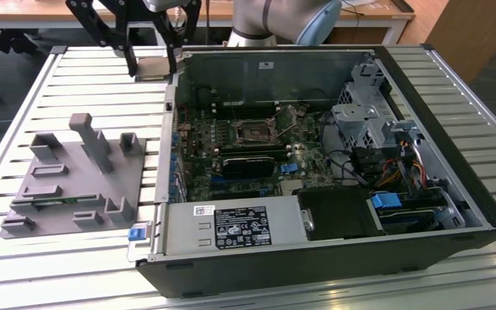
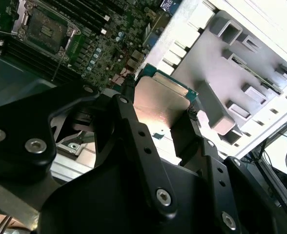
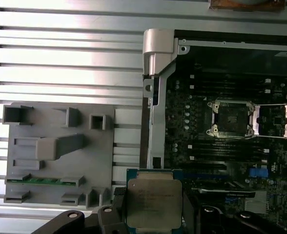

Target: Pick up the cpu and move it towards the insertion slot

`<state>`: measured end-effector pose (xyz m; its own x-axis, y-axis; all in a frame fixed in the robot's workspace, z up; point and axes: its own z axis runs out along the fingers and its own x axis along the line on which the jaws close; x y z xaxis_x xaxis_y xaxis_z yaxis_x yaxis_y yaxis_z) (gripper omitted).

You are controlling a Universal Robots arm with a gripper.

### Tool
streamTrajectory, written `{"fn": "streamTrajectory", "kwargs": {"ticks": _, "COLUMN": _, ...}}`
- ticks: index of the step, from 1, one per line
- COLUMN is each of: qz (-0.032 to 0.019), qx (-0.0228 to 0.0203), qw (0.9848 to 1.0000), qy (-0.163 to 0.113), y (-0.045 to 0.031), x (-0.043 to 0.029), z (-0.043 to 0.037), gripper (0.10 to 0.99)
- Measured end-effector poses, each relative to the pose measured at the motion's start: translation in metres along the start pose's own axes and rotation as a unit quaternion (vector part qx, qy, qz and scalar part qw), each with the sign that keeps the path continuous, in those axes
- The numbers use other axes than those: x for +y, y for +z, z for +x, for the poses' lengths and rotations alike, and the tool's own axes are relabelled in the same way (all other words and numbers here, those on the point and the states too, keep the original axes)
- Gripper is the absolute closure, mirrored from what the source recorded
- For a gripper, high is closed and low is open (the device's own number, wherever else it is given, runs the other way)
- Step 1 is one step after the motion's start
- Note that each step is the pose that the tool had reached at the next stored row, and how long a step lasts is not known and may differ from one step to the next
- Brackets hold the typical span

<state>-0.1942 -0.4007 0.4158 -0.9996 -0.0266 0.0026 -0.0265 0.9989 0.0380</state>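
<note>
Up at the far edge of the case, the tool is hanging over the table, clamping the cpu between its fingers. Slot is sitting open mid-board, well apart, with the grey fixture off on the exterior view's left.

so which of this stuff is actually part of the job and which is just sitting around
Part of the job:
- cpu, held in the gripper
- insertion slot, open on the board

Just lying about:
- grey fixture on the table
- green strip in the fixture
- blue connector
- power supply
</note>
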Motion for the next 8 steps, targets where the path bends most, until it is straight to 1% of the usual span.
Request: {"fn": "streamTrajectory", "kwargs": {"ticks": 8, "qz": 0.0000, "qx": 0.0000, "qw": 1.0000, "qy": 0.000, "y": -0.0001, "x": -0.0002, "z": -0.0096, "gripper": 0.545}}
